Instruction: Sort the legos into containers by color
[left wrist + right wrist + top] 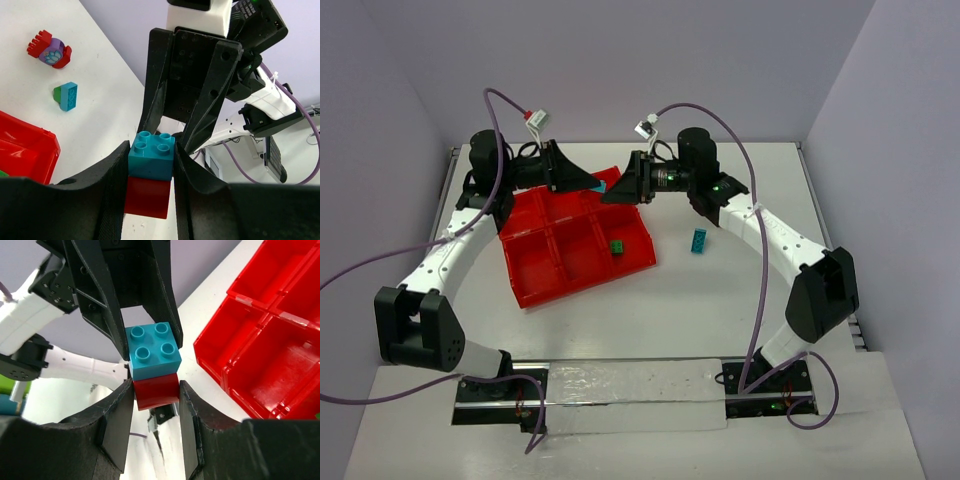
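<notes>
Both arms meet up off the table point(720, 300), over the far edge of the red tray point(580, 283), and they share one little two-brick stack. The left gripper point(151, 152) has its fingers squeezed on the teal brick point(152, 357), while the right gripper point(155, 390) is clamped on the red brick point(156, 396) stuck underneath it. One green brick point(617, 247) sits in the tray's near right corner compartment. Just right of the tray there's a teal-and-green pair point(699, 241) on the table, and the left wrist cam also catches a purple-and-red piece point(50, 50) lying further off
</notes>
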